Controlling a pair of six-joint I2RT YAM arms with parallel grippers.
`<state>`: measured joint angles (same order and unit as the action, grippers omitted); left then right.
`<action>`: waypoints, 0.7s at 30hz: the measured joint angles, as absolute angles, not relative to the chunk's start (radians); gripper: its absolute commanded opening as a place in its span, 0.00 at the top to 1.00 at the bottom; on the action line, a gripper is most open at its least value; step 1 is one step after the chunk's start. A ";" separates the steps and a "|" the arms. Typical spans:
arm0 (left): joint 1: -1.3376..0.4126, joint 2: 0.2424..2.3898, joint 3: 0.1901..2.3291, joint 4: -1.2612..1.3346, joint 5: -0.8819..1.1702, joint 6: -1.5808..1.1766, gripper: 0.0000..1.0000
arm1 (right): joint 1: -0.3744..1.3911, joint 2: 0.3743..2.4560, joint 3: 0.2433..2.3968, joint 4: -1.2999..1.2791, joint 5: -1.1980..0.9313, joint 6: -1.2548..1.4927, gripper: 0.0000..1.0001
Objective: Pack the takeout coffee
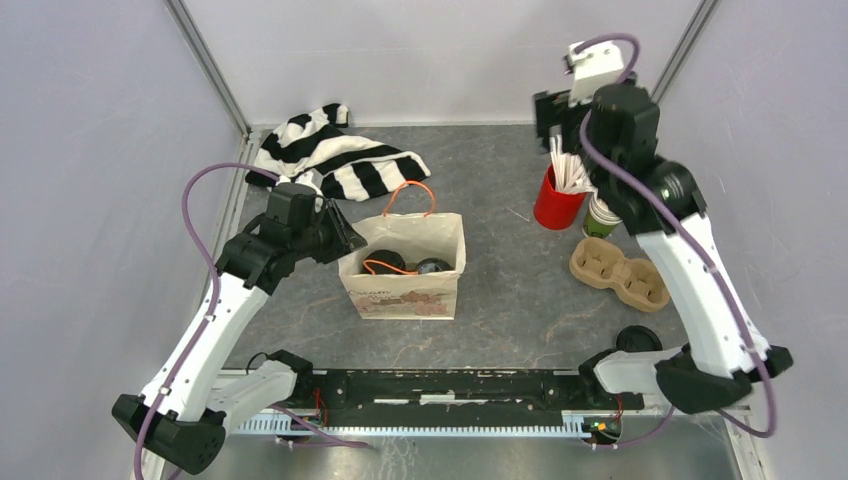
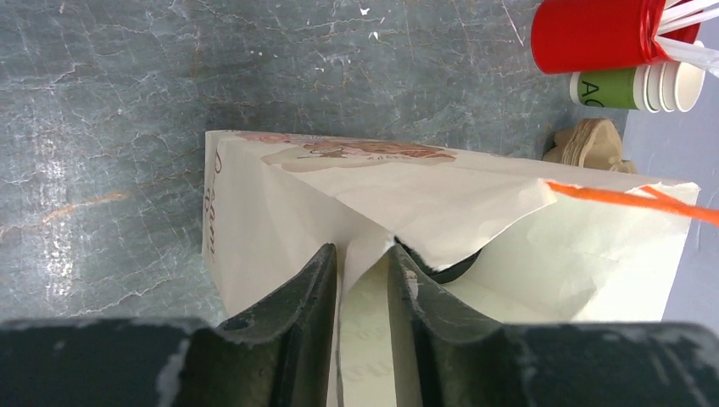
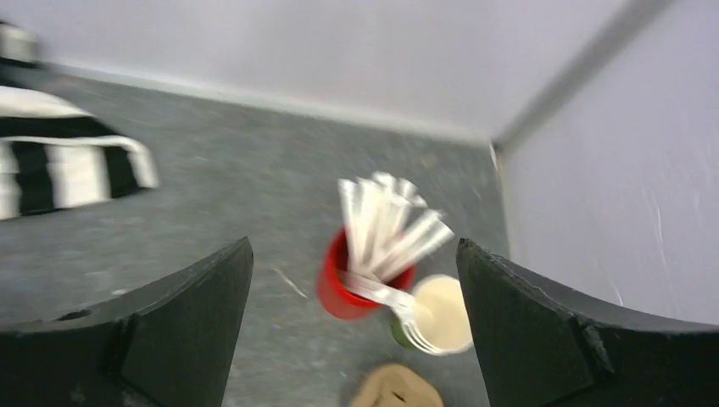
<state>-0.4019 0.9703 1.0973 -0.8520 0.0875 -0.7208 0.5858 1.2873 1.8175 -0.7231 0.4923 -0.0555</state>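
Finds 2 coffees [image 1: 388, 262] lid-up inside bag [image 1: 405, 295]. Straddles bag's left wall with left hand [image 2: 363, 254], likely steadying it; not clenched. Spreads right hand [image 3: 354, 246] wide, empty, above red cup [image 1: 556, 205].

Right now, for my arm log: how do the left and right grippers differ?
The left gripper is down at the paper bag, its jaws straddling the bag's side wall; the right gripper is raised above the red cup of white sticks, nothing between its jaws. The left's gap is narrow; the right's is wide. Both have black fingers.
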 measured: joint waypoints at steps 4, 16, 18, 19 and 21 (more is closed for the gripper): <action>-0.402 0.985 1.131 -0.884 0.088 -0.718 0.55 | 0.232 1.357 1.670 -0.709 0.294 0.009 0.15; -0.402 0.995 1.251 -0.951 0.085 -0.664 0.49 | -0.165 1.473 1.425 -0.539 -0.107 0.199 0.48; -0.402 0.995 1.263 -0.958 0.085 -0.657 0.49 | -0.191 1.504 1.433 -0.516 -0.130 0.212 0.52; -0.402 0.996 1.269 -0.962 0.084 -0.654 0.49 | -0.206 1.521 1.433 -0.501 -0.144 0.219 0.55; -0.402 0.998 1.283 -0.974 0.084 -0.649 0.49 | -0.228 1.546 1.430 -0.478 -0.163 0.231 0.61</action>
